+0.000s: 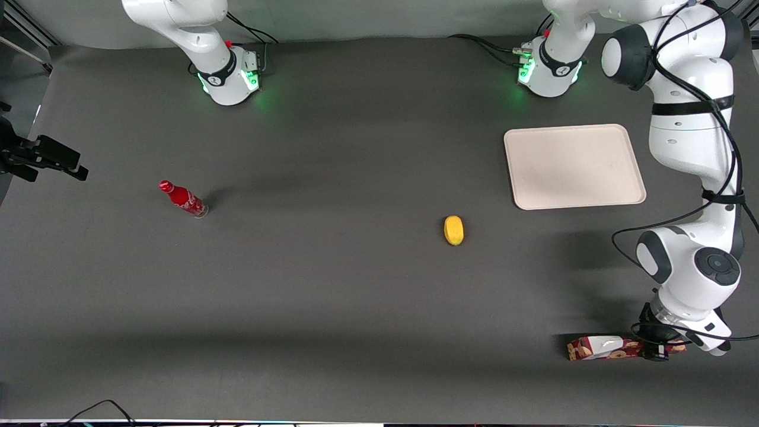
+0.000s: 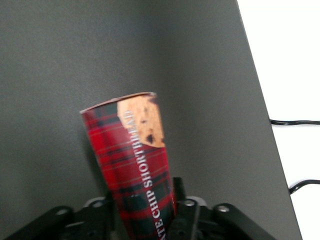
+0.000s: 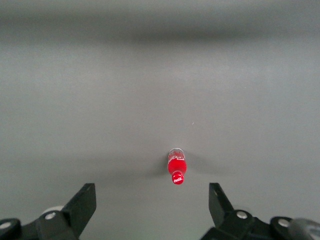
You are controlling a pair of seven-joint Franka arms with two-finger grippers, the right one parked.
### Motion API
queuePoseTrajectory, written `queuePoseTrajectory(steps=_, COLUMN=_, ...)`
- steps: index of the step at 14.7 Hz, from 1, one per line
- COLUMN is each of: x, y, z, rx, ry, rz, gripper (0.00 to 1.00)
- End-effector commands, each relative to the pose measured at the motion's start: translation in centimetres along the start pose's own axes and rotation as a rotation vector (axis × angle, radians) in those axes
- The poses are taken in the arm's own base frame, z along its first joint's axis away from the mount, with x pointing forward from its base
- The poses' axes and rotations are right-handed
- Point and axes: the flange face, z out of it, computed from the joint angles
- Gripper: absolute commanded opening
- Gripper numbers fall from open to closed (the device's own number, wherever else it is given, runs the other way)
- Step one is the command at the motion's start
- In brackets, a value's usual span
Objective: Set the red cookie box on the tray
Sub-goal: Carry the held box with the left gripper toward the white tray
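Note:
The red cookie box [image 1: 599, 347] lies flat on the dark table near its front edge, at the working arm's end. It is long, tartan-red, and printed with a cookie. My left gripper [image 1: 651, 350] is down at one end of it. In the left wrist view the box [image 2: 135, 165] runs out from between the jaws of the gripper [image 2: 142, 220]. One black finger [image 2: 179, 194] presses its side and the other sits against the opposite side. The cream tray [image 1: 572, 166] lies flat and bare, farther from the front camera than the box.
A small yellow object [image 1: 453, 230] lies near the table's middle, nearer the front camera than the tray. A red soda bottle [image 1: 182, 198] lies toward the parked arm's end. The table edge [image 2: 260, 100] with white floor and cables runs close beside the box.

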Motion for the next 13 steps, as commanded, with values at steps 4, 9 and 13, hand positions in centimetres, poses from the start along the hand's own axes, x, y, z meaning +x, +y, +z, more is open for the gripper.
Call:
queuePoseTrajectory(steps=4, x=1.6, y=2.8, z=-4.0, rx=-0.009, ry=0.003, rz=-0.02, gripper=0.0)
queuePoseTrajectory(steps=9, x=4.9, y=6.2, z=-14.9, rx=0.188, ry=-0.058, rz=0.056, gripper=0.0)
queuePoseTrajectory(steps=13, x=5.7, y=4.8, z=-26.7, rx=0.334, ry=-0.232, rz=0.407, gripper=0.0)
